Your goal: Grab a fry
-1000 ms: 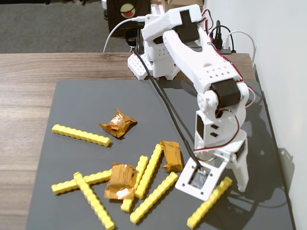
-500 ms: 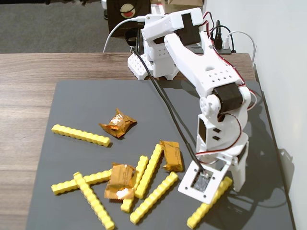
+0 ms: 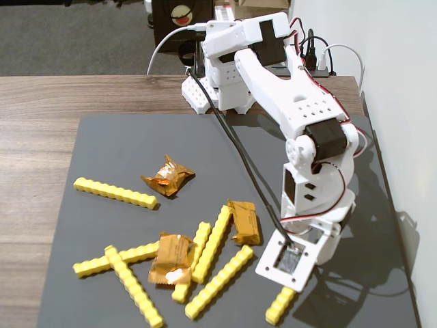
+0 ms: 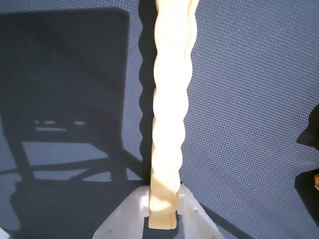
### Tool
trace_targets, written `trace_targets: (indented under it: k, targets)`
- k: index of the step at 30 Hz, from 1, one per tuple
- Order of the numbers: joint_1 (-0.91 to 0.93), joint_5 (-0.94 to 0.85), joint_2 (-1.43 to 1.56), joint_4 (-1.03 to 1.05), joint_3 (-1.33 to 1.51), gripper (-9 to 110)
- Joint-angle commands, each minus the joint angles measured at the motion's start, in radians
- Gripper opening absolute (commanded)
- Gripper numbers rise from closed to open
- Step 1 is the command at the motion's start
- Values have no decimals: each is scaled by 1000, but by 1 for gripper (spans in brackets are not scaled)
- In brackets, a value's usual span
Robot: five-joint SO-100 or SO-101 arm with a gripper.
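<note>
Under the claw, at the near right of the dark mat, most of the fry is hidden in the fixed view; only its lower end sticks out. The wrist view shows the fry overexposed, running straight up from the claw, its top cut off. The white arm reaches forward and folds down, wrist vertical. The jaws hold the fry's end.

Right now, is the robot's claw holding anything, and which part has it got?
Yes. The gripper grips one bright yellow bumpy plastic fry by its end; the rest of the stick reaches out over the dark grey mat.
</note>
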Motion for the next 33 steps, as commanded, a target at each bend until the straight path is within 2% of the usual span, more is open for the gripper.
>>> trace_targets:
  k: [1, 14, 21, 33]
  targets:
    - [-8, -5, 14, 6, -44, 1]
    - [5, -55, 127, 117, -17, 1]
    - [40, -167, 350, 146, 187, 1]
    - [202, -499, 796, 164, 669, 1]
